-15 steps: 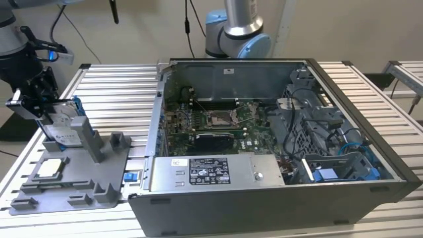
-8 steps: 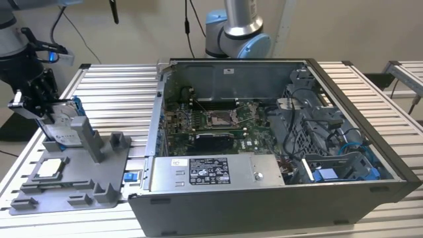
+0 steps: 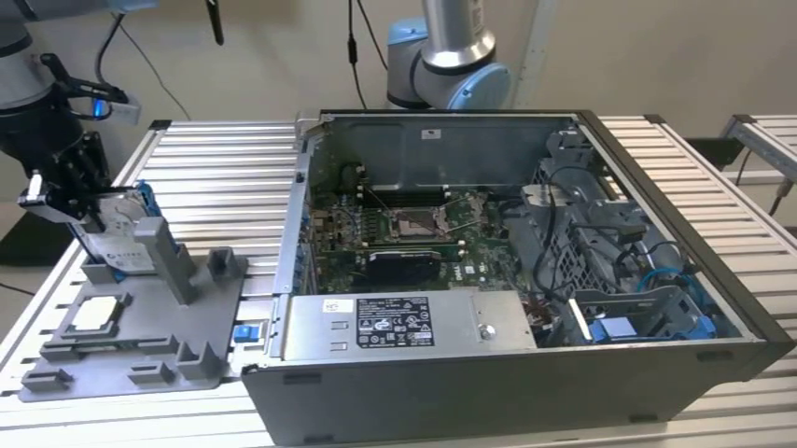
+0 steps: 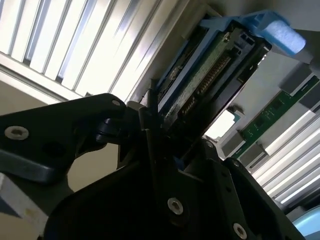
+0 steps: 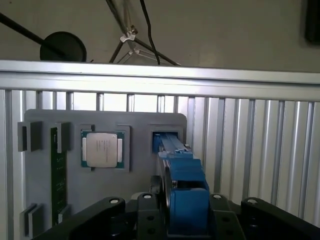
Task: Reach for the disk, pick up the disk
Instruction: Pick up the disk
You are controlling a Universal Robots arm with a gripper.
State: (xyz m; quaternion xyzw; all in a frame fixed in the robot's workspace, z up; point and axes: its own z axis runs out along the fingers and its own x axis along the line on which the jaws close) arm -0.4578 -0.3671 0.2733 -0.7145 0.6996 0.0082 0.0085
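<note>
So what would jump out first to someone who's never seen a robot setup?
Most likely the big open computer case in the middle of the exterior view, its circuit boards and cables laid bare. Next, at that view's left, the black gripper is right at the disk, a blue-framed drive standing upright on a gray tray that also holds a square silver chip.

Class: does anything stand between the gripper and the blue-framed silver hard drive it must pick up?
Nothing visible does. The black gripper is right at the rectangular silver disk with its blue plastic frame, which stands upright on the grey holder tray. In both wrist views the frame lies close in front of the gripper.
</note>
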